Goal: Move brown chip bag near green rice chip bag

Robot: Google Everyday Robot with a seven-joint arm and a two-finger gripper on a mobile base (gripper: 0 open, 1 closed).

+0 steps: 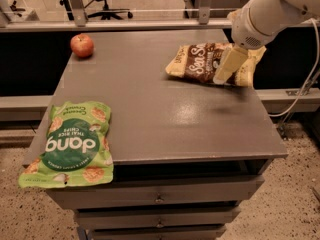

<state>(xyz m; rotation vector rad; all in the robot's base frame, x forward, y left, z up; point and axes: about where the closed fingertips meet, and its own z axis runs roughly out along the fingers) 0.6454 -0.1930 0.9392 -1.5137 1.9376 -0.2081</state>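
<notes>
- My pincer (227, 66) is hanging over the far right part of the tabletop (165, 114), with its pale tip pointing down and a little to the left.
- It is sitting over the right half of the brown chip bag (195, 64). It seems to be touching the bag's surface, though it may be just above it.
- The pincer is released.
- My white arm (272, 11) is slanting down to it from the upper right corner of the view.
- The brown chip bag is lying flat near the far right corner, its dark centre and white script facing up and its cream ends pointing left and right.
- The green rice chip bag (72, 144) is lying flat at the near left corner, overhanging the tabletop's near and left edges, with its white lettering upside down to the camera.
- The two bags are lying well apart, with bare grey tabletop between them.
- A red apple (82, 45) is standing alone at the far left corner.
- Drawers (157, 199) are showing below the near edge.
- A cable (306, 79) is hanging at the right side.
</notes>
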